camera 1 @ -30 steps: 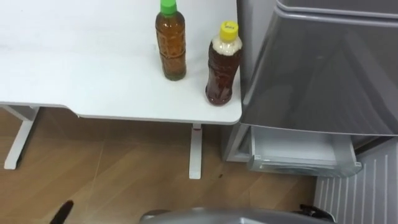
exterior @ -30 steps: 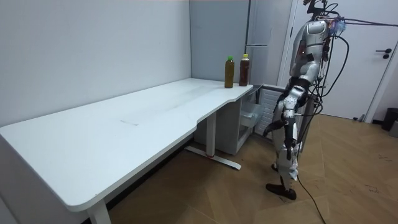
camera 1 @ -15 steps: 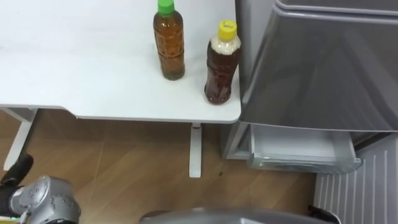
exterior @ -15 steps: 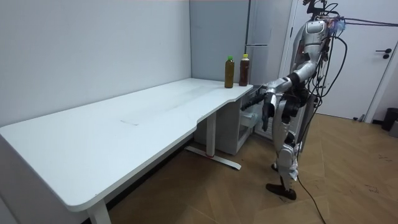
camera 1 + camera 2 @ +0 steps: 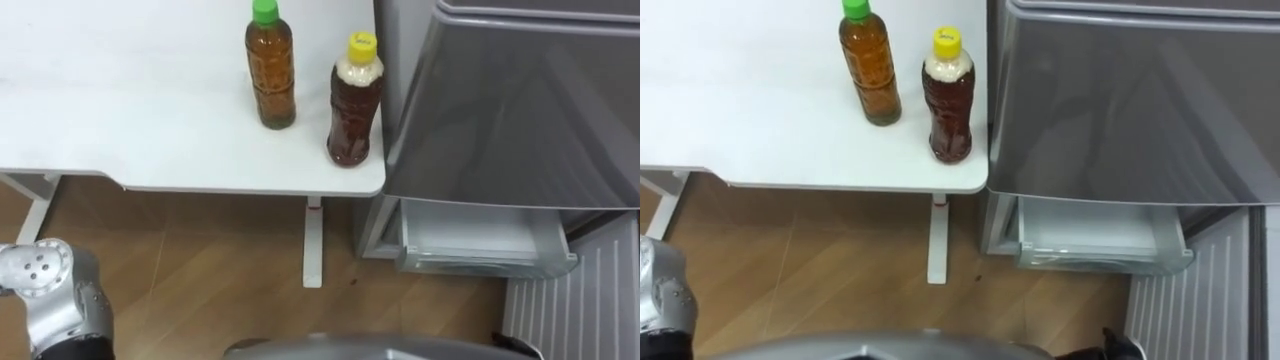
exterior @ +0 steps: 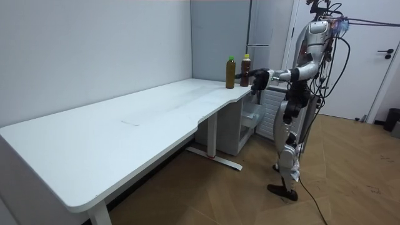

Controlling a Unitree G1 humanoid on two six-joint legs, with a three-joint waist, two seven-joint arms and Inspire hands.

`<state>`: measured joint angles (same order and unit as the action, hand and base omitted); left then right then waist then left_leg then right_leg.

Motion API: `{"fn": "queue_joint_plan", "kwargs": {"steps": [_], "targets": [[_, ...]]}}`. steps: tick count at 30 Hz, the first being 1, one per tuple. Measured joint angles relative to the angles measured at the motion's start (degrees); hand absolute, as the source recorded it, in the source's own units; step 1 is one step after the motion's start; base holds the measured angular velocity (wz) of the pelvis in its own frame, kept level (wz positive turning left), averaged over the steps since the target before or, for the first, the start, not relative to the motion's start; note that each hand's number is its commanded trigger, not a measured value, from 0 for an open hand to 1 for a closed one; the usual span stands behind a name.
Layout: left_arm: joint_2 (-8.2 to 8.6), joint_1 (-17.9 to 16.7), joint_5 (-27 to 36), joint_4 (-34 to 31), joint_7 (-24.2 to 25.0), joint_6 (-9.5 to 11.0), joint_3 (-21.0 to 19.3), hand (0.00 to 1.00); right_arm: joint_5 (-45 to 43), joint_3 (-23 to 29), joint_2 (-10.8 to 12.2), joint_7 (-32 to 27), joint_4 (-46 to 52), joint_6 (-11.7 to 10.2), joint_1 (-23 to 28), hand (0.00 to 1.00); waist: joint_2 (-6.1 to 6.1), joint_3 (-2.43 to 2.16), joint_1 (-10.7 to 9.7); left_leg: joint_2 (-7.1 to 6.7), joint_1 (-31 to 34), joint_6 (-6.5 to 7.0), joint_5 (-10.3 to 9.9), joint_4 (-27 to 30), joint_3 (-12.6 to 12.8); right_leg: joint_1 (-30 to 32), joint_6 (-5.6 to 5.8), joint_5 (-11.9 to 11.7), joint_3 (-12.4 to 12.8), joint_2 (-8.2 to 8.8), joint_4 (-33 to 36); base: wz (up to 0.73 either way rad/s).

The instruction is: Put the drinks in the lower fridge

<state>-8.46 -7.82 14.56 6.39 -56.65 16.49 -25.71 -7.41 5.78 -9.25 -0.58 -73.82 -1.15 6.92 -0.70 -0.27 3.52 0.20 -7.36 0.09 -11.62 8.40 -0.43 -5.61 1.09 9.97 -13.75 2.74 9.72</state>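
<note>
Two drinks stand upright at the white table's (image 5: 120, 130) corner beside the fridge: a green-capped bottle (image 5: 271, 70) of amber tea and a yellow-capped bottle (image 5: 354, 105) of darker tea. They stand a short way apart, and nothing touches them. In the room view my left hand (image 6: 258, 80) is raised to table height, just short of the yellow-capped bottle (image 6: 245, 70), with its fingers pointing forward, open. My left wrist (image 5: 45, 295) shows at the lower left of the left eye view. A dark bit of my right hand (image 5: 1110, 345) sits at the bottom edge.
The grey upper fridge door (image 5: 520, 100) is closed. Below it the lower compartment stands open, showing a pale drawer (image 5: 480, 240), with the ribbed inside of its door (image 5: 575, 300) swung out to my right. Table legs (image 5: 314, 245) stand on the wooden floor.
My left arm has swung up from my side to table height, toward the bottles, and its wrist has come into the left eye view. The bottles have not moved.
</note>
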Motion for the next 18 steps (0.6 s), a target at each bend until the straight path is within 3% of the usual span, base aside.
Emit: {"fn": "queue_joint_plan", "kwargs": {"steps": [7,12,16,18], "targets": [[0.0,-0.6,-0.8,-10.7,4.7,-0.1,0.2,0.0,0.0,-0.1,0.0,0.8,-0.3,0.8,1.1,0.0,-0.3,-0.17,0.0,-0.06,0.7,0.01,0.0,0.4,0.0,0.6,0.01,0.0,0.6,0.03,0.0,-0.02],[0.0,-0.6,-1.3,-14.9,9.2,-1.2,3.0,0.0,-0.6,0.0,-0.1,2.7,-0.5,1.2,0.9,0.0,-0.21,-0.01,-0.5,-0.05,0.1,0.01,0.0,0.3,0.2,-0.1,0.01,0.0,1.1,-0.02,0.0,-0.03],[-0.16,-0.4,-5.2,-18.0,15.0,-1.3,5.3,0.0,-2.1,0.1,-0.2,3.3,-0.6,1.2,-0.2,0.0,0.06,0.55,-2.2,-0.04,0.0,0.11,-0.1,0.3,-0.2,-0.2,0.08,0.1,0.9,-0.07,0.0,0.04],[-0.61,-0.3,-6.4,-18.8,17.7,-1.6,6.4,0.0,-2.2,0.1,-0.3,3.3,-1.4,1.2,-0.7,0.0,0.11,0.58,-3.0,-0.04,0.2,0.13,-0.1,0.3,-0.5,-0.3,0.07,0.1,0.7,-0.09,0.0,0.07]]}}
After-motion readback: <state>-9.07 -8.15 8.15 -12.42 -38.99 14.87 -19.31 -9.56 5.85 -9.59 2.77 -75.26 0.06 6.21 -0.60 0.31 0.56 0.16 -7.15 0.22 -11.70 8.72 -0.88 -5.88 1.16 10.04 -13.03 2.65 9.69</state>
